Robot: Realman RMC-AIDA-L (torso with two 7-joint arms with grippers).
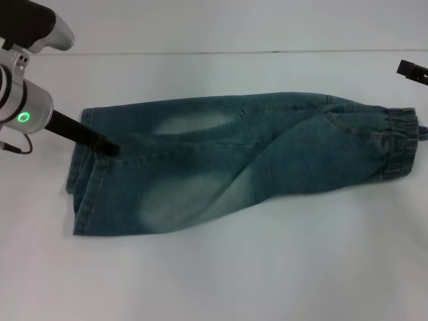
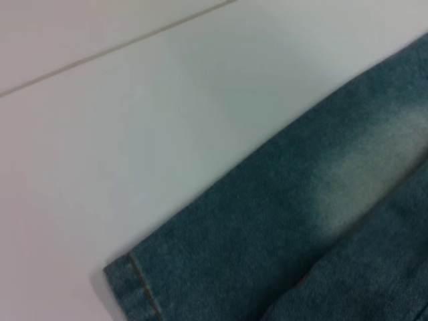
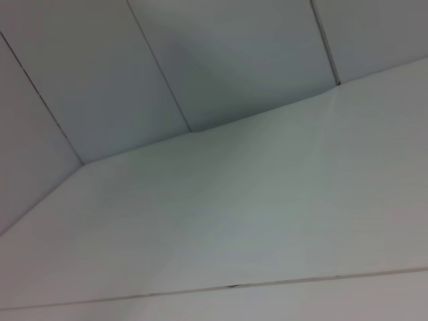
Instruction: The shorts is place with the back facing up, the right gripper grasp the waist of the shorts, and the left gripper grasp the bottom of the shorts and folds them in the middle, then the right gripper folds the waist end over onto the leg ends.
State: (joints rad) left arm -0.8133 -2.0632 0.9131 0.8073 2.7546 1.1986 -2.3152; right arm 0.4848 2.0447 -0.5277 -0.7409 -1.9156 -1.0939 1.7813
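We see the long trousers lying flat on the white table [image 1: 267,267], folded lengthwise so that one leg lies on the other. They stretch across the middle of the scene from left to right. The waist [image 1: 401,144], a gathered darker band, is at the right end. The leg ends [image 1: 83,180] are at the left end, with their stitched hems one over the other. Pale faded patches show on the denim near the middle.

The left gripper [image 1: 107,147] is at the left, on its silver arm with a green light ring. Its black tip touches the cloth at the far part of the leg ends. We cannot tell from these pictures if its fingers are spread or pinching the denim. In the left wrist view we see one hem corner [image 2: 134,287], a long stretch of the legs and the table beside them.

The right gripper [image 1: 412,70] is at the far right edge, apart from the waist, above the table. Only a small black part of it shows, so we cannot tell if it is open or closed.
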